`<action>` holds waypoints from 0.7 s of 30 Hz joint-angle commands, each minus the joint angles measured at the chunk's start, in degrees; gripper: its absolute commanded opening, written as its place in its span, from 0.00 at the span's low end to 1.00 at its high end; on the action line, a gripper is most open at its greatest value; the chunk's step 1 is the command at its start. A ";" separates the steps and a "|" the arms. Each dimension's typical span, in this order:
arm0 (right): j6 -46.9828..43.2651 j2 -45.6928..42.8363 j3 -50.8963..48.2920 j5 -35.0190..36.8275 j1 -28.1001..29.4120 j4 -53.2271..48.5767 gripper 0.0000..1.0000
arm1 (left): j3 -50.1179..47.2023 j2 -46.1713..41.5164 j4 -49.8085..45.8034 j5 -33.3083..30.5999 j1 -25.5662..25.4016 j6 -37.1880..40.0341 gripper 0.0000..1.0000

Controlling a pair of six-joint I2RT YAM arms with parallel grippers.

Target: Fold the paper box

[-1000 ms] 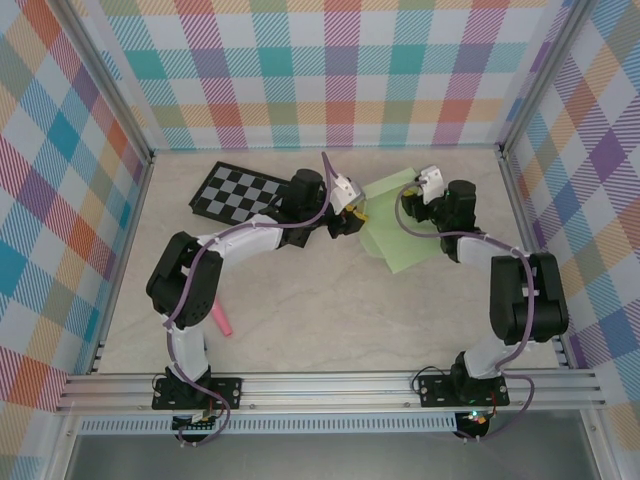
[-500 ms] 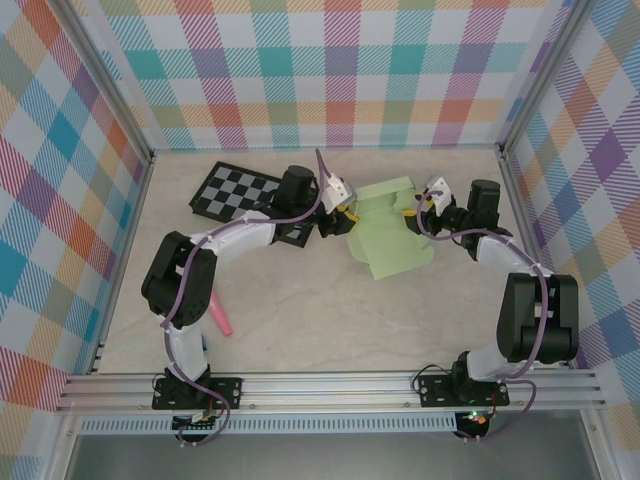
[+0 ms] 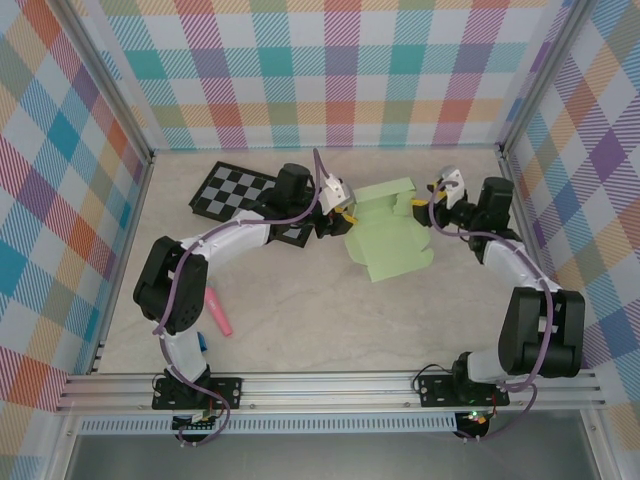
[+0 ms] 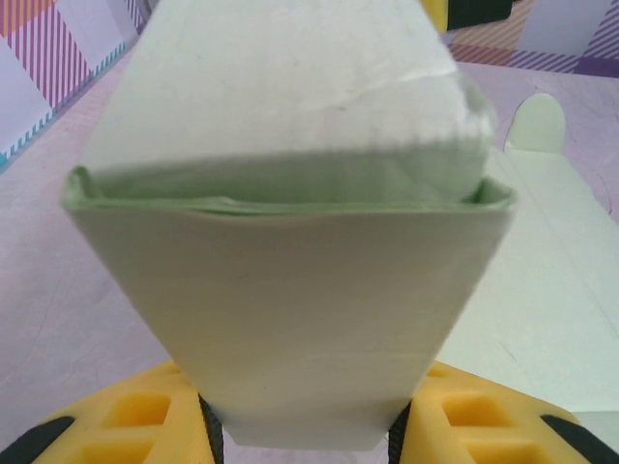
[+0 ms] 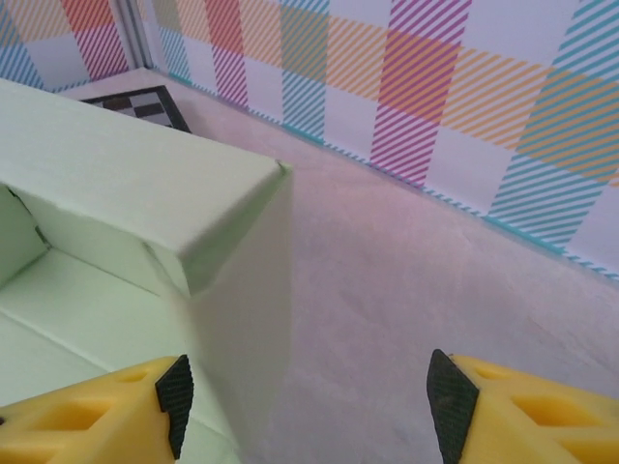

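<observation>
Paper box, plain pale green card, is pinched in left hand.

Robot lab test cell: checked walls enclosing pale table on three sides, aluminium rail running along near edge, left arm and right arm sitting bolted there.

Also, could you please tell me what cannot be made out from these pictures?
- Left wrist view: the fingertips of the left claw, covered by the box flap it grips.
- Top view: the right part of the checkerboard, under the left arm.
- Top view: the pink thing, too small to identify.
- Right wrist view: the box's left part, cut off by the picture's edge.
</observation>
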 commanded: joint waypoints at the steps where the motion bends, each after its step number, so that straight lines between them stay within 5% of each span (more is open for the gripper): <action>1: 11.73 -1.27 -5.32 9.63 3.67 11.81 0.62 | -1.22 -1.57 3.00 2.00 0.55 -1.65 0.32; 10: 12.74 1.91 -6.88 17.26 7.88 19.64 0.51 | -0.71 -0.69 4.20 2.13 -0.04 -3.06 0.32; 17: 10.75 5.31 -3.27 21.19 11.38 20.55 0.52 | -0.53 0.74 4.62 0.38 -0.98 -4.30 0.32; 21: 9.39 5.49 -2.66 23.66 11.40 21.23 0.37 | -0.96 0.78 5.57 -0.77 -1.21 -5.76 0.32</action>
